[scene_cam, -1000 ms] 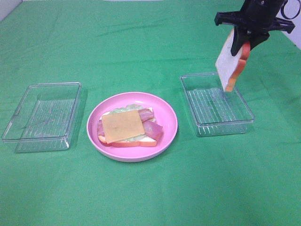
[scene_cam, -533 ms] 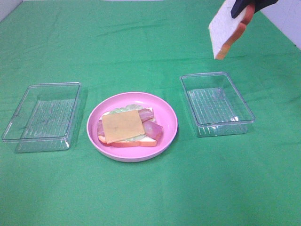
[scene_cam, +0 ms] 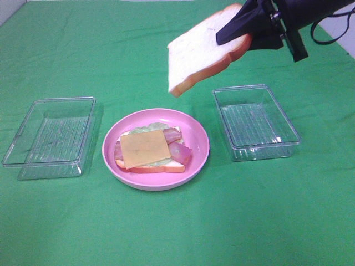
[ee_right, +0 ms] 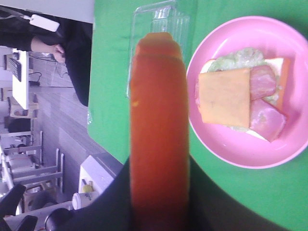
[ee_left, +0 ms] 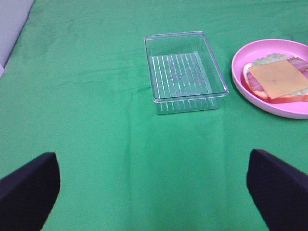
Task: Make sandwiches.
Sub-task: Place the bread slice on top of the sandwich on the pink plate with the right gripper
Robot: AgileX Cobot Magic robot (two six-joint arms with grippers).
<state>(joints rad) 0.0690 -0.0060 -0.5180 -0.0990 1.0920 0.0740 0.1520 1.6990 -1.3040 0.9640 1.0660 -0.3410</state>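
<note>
Your right gripper (scene_cam: 250, 34) clamps a bread slice (scene_cam: 202, 47), airborne far of the pink plate (scene_cam: 197, 158) bearing the open sandwich (scene_cam: 151, 149). Your left gripper (ee_left: 154, 185): jaws apart, holding nothing.

A table covered in bright green cloth (scene_cam: 166, 233), evenly lit with soft shadows. Pale wall shows past its far left corner (scene_cam: 8, 8) and far right edge. Beyond the table, the right wrist view shows grey plank flooring (ee_right: 53, 125), a white desk (ee_right: 19, 72) and a person in black (ee_right: 72, 43).
</note>
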